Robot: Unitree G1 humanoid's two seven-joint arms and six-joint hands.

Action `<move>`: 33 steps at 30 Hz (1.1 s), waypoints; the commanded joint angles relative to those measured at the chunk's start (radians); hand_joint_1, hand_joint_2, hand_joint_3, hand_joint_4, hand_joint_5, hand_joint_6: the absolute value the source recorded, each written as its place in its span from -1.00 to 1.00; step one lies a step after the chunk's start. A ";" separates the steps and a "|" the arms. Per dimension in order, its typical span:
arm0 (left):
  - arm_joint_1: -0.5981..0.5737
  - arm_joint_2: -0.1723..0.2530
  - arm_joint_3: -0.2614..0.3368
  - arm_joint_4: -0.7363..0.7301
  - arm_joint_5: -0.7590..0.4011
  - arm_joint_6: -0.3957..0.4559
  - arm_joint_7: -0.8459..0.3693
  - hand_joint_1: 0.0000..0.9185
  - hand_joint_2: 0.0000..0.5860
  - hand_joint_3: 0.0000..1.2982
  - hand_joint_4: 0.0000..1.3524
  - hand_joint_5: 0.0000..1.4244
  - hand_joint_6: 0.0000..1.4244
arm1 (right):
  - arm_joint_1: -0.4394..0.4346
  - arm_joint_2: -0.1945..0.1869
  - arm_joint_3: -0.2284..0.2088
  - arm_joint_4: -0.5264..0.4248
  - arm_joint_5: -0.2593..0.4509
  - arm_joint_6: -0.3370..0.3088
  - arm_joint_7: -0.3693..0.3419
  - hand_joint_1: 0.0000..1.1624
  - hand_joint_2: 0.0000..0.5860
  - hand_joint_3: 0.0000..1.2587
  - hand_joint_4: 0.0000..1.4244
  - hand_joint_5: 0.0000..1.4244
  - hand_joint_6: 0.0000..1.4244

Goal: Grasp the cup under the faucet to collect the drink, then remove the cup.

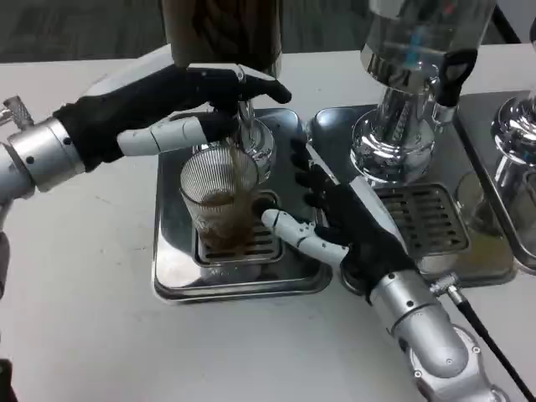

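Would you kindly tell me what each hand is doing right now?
Left hand: on the faucet above the cup, apparently gripping it.
Right hand: beside the cup, fingers spread toward it; a grip cannot be told.

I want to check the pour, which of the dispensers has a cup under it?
The left dispenser, with dark contents: a ribbed clear cup holding brown drink stands on its drip tray. The clear middle dispenser has none.

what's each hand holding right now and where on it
The left hand grips the faucet lever of the left dispenser, above the cup. The right hand touches the cup's lower side; whether it truly grips it cannot be told.
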 commanded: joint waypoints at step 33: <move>0.091 -0.012 0.111 0.001 -0.076 0.020 0.057 -1.00 -0.76 -0.53 -0.76 -0.80 -0.73 | -0.110 0.036 -0.011 0.149 0.025 -0.059 -0.023 -0.16 -0.15 -0.98 -0.91 -0.90 -0.87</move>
